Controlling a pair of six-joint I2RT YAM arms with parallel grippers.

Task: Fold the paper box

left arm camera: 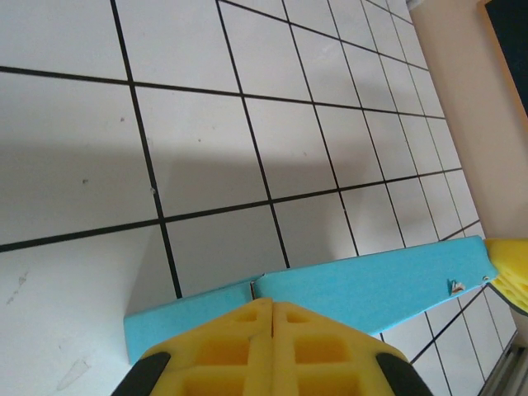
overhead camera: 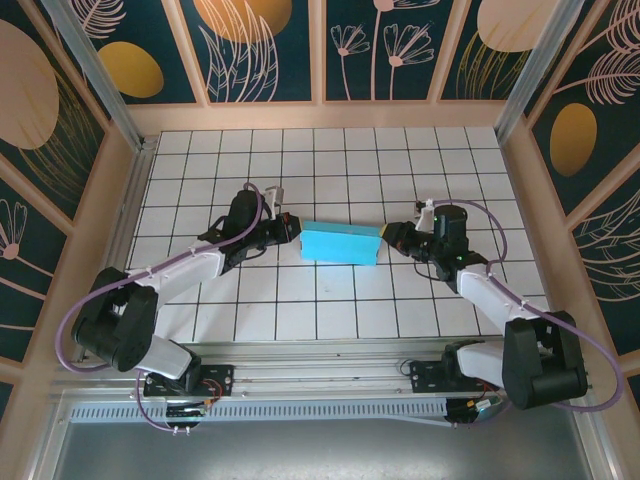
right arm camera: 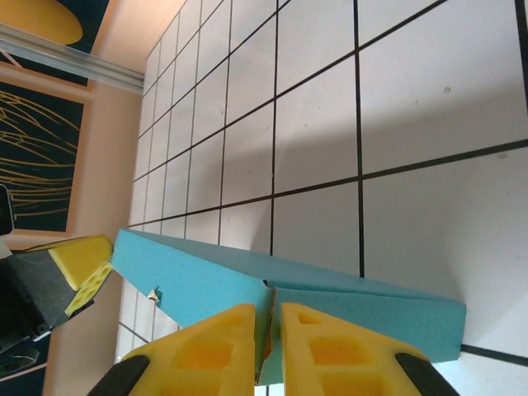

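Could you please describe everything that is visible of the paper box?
The paper box is a long, flat turquoise block, apparently thin cardboard, folded closed, with a short seam near each end. It is held up above the white tiled table, about mid-table, between the arms. The left tool and the right tool, both shut, meet its two short ends.

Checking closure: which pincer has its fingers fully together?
The left pincer; its yellow fingers meet flush at the paper box, while the right pincer shows a thin slit.
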